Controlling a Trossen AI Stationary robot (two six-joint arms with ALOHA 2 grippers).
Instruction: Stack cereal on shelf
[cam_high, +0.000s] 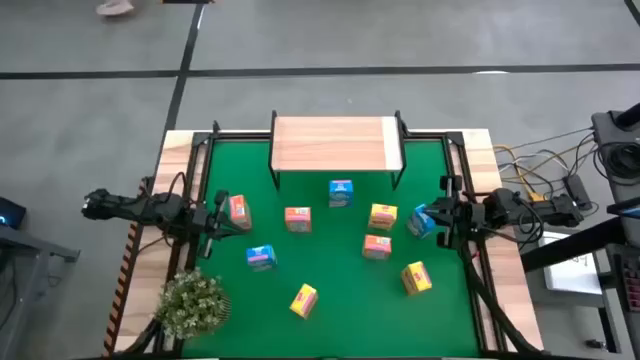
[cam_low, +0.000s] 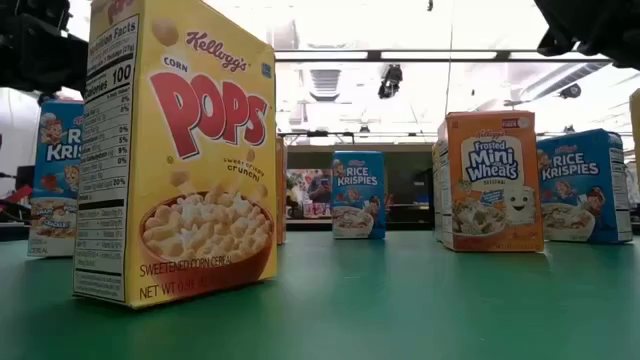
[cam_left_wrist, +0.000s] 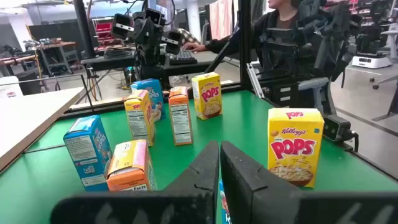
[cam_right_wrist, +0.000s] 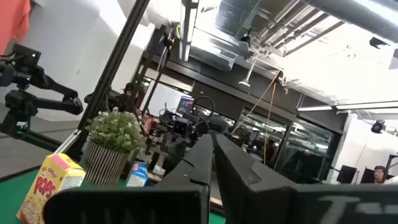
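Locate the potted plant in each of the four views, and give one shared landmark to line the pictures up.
High view: potted plant at the mat's near left corner.
Low view: not in it.
Left wrist view: not in it.
Right wrist view: potted plant left of centre, beyond the fingers.
Shared landmark: the yellow Corn Pops box standing next to the plant.

You see a green mat (cam_high: 330, 290) covering the light-wood worktop (cam_high: 508, 300), a bushy potted plant (cam_high: 193, 303) at its near left corner, loose cables (cam_high: 528, 165) trailing off the right edge, and a person (cam_left_wrist: 283, 25) at a desk beyond the right side.
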